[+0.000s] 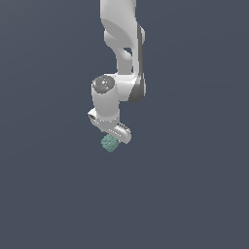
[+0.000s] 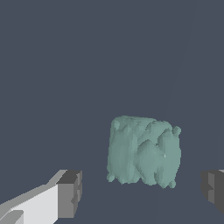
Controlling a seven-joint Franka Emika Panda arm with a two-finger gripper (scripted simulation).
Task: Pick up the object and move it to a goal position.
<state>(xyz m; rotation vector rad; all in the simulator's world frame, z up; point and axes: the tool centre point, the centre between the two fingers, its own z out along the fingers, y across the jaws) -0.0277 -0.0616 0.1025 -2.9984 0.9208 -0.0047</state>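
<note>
Background fills both views, a flat slate-grey with no table edge, no marker and no goal spot that I can make out. Against it, in the exterior view, my white Panda arm (image 1: 124, 53) hangs down from the upper edge and ends in the gripper (image 1: 113, 138), which is tilted and sits just above the object.

Landmark for everything below is the object (image 1: 110, 143), a small teal-green lump with a knobbly, blocky surface. In the exterior view it sits directly under the gripper body, so close that I cannot tell whether anything touches it.

Wrist view gives the clearer reading. The object (image 2: 143, 151) lies between the two dark fingertips but not centred: one fingertip (image 2: 70, 194) stands clearly apart from one side of it, and the other fingertip (image 2: 214, 191) stands apart from the opposite side, with a somewhat narrower gap. Grey background shows on both sides of the lump, so the jaws are spread wide and hold nothing.

Shape of the lump is near square, slightly taller than broad in the wrist view, with no strong long axis to line up on. Its flatter flanks face the two fingertips, which suits a squeeze across them.

My judgement: the grasp is not yet made. The fingertips appear to reach only the near end of the lump, so I would lower further and shift a little toward the nearer-gap side before closing, or the pads may catch only the bumps
</note>
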